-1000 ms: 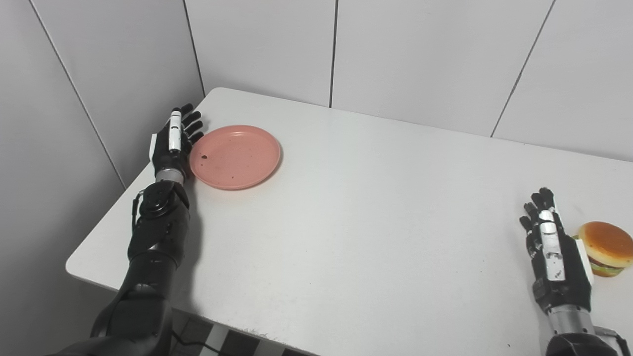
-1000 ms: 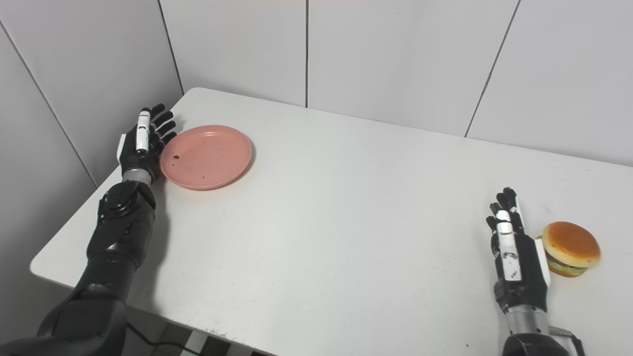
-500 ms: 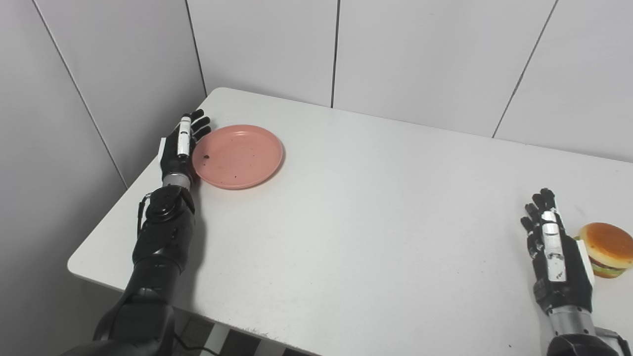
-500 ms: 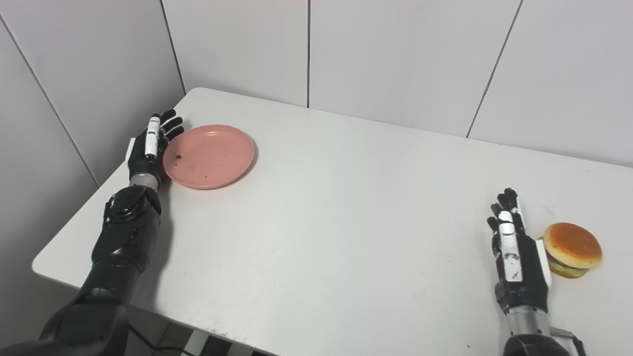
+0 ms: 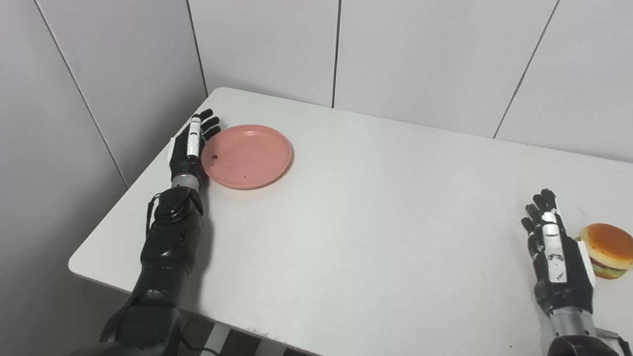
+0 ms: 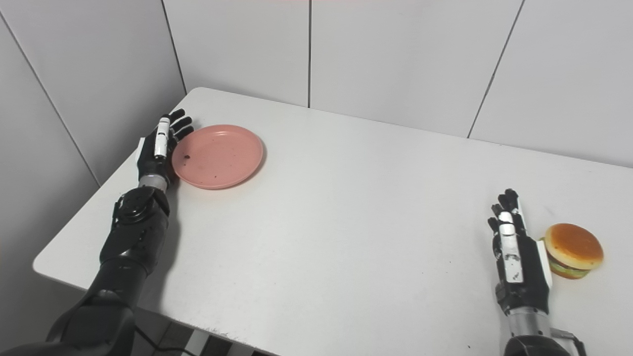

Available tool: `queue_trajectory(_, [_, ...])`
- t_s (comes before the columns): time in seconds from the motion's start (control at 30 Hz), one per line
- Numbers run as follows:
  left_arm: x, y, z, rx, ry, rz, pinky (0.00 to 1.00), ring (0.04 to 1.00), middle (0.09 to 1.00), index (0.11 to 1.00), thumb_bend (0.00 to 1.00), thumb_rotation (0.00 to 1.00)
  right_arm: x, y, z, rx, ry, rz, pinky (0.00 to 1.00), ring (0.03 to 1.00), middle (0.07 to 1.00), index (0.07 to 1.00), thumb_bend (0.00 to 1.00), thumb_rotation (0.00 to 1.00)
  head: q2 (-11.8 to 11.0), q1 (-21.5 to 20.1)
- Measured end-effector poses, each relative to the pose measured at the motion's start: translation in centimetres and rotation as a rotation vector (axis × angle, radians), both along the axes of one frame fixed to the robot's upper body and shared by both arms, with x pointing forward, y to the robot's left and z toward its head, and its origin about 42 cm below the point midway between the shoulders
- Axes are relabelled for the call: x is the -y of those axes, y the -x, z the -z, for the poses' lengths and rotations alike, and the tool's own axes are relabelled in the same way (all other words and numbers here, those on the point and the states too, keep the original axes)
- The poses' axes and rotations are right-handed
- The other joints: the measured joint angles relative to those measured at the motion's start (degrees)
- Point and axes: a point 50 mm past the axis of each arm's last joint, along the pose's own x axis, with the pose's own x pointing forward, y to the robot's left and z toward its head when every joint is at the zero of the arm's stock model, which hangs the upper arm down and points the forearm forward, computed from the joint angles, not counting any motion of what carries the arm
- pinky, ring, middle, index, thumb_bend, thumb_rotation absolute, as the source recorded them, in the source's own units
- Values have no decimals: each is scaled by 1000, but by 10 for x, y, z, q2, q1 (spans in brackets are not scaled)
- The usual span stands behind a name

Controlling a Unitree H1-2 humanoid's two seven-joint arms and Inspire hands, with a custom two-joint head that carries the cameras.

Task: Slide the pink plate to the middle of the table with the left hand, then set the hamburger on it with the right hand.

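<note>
Since a second ago the pink plate [image 5: 246,155] and the left hand [image 5: 190,144] pressed to its left rim have both edged rightward, though the plate is still at the far left of the white table [image 5: 376,212], well short of the middle. That hand is flat with fingers extended, holding nothing, pushing edge-on. At the near right, the right hand [image 5: 556,257] waits, also flat and empty, just left of the hamburger [image 5: 606,249]; contact between them I cannot tell. A risk: pushing off-centre could make the plate pivot and slip past the fingers. Only the right eye view shows table beyond the hamburger; in the left eye view it sits at the frame's edge.
</note>
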Motion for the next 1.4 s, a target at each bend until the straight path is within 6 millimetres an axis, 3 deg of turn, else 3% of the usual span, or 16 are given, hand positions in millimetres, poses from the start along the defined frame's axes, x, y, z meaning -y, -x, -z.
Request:
queue_trajectory(0.37, [65, -10, -1, 4, 55, 144, 775, 796, 779, 744, 259, 877, -3, 0, 0, 1, -2, -3, 1000, 1000, 1000, 1000, 522, 849, 4, -13])
queue_trajectory(0.77, [87, -13, 1, -7, 19, 224, 800, 823, 799, 757, 254, 847, -7, -4, 1, -5, -6, -11, 1000, 1000, 1000, 1000, 561, 831, 5, -49])
queue_trajectory(0.97, [117, -14, 2, -7, 52, 296, 770, 813, 794, 752, 278, 825, -12, -4, 1, -5, 20, -22, 1000, 1000, 1000, 1000, 543, 841, 12, -92])
queue_trajectory(1.4, [153, -5, 5, -22, -7, 386, 764, 810, 787, 757, 262, 852, -28, -2, 0, 0, 30, -17, 1000, 1000, 1000, 1000, 536, 836, 24, -145])
